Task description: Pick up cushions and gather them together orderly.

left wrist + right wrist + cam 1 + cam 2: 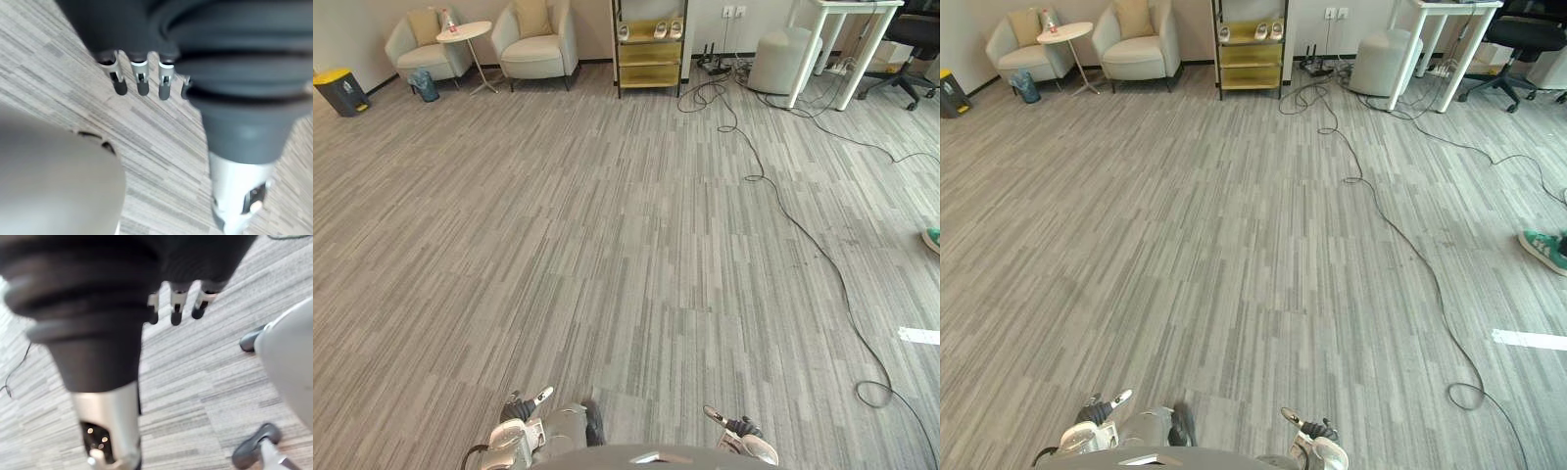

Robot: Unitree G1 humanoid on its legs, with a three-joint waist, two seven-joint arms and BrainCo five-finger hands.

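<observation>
Two tan cushions stand far off at the back left, each upright on a beige armchair: one cushion on the left chair, the other cushion on the right chair. My left hand hangs low at the bottom edge of the eye views, and its fingers point straight down over bare carpet with nothing in them. My right hand hangs the same way at the bottom right, fingers straight and holding nothing. Both hands are open and far from the cushions.
A round white side table stands between the armchairs. A yellow shelf unit, a white pouf and a white desk line the back. A black cable snakes across the floor on the right. A person's green shoe shows at the right.
</observation>
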